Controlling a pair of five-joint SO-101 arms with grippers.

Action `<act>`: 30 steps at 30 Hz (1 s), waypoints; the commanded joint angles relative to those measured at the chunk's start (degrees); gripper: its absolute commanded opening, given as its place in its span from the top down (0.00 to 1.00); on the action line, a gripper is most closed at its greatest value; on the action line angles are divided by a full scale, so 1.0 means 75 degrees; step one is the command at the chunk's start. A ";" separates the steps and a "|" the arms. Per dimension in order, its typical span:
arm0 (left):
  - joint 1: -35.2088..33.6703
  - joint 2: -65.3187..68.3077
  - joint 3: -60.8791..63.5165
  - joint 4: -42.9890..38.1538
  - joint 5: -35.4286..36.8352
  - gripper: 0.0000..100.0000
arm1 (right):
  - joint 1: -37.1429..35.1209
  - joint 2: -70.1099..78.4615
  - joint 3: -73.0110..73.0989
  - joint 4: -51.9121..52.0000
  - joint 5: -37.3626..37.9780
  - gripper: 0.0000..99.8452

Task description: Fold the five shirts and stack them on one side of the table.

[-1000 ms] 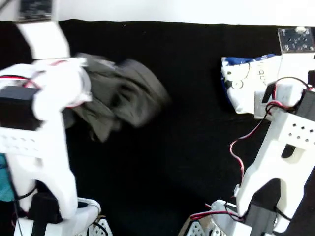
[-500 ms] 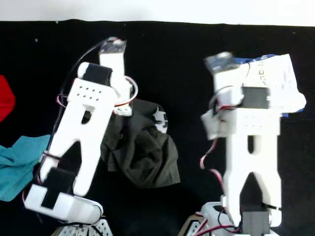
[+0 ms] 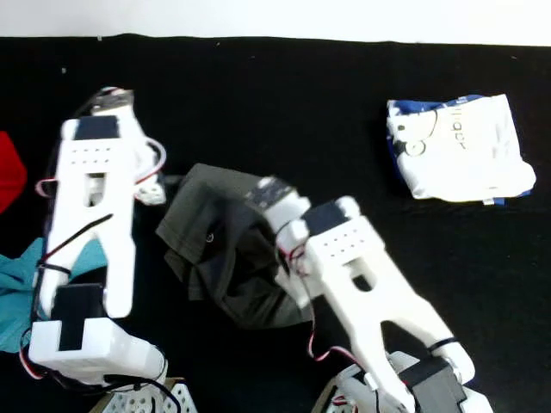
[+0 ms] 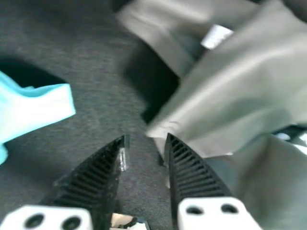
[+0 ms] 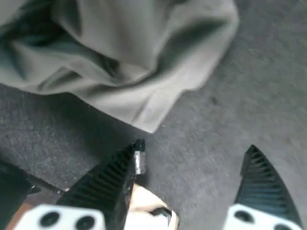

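A dark grey shirt [image 3: 225, 258] lies crumpled and unfolded near the middle of the black-covered table [image 3: 344, 103], between the two robot arms. The left arm [image 3: 90, 215] stretches along the table's left side, and the right arm [image 3: 362, 275] leans in from the near right, its wrist over the shirt's right edge. In the left wrist view, the left gripper [image 4: 144, 146] has its toothed black fingers [image 4: 184, 167] only slightly parted, with bare table showing in the narrow gap and nothing pinched. One fingertip sits just beside a pale hem of the grey shirt [image 4: 230, 96]; whether it touches the fabric cannot be told. In the right wrist view, the right gripper [image 5: 194, 148] is spread wide and empty above bare tabletop, with the rumpled edge of the grey shirt [image 5: 120, 57] lying just beyond its tips. At the far right of the table, well apart from the arms, a white shirt with blue trim [image 3: 461, 148] rests in a folded bundle. A teal shirt [image 3: 19, 288] lies loose at the near left, partly behind the left arm, and a corner of it appears near the left gripper [image 4: 33, 112]. A red shirt [image 3: 9, 176] shows at the left edge of the table.
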 commanded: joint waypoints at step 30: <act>-0.0100 -0.0006 -0.0076 0.0070 -0.0059 0.87 | 0.2819 0.0803 -0.0428 -0.2421 0.0410 1.00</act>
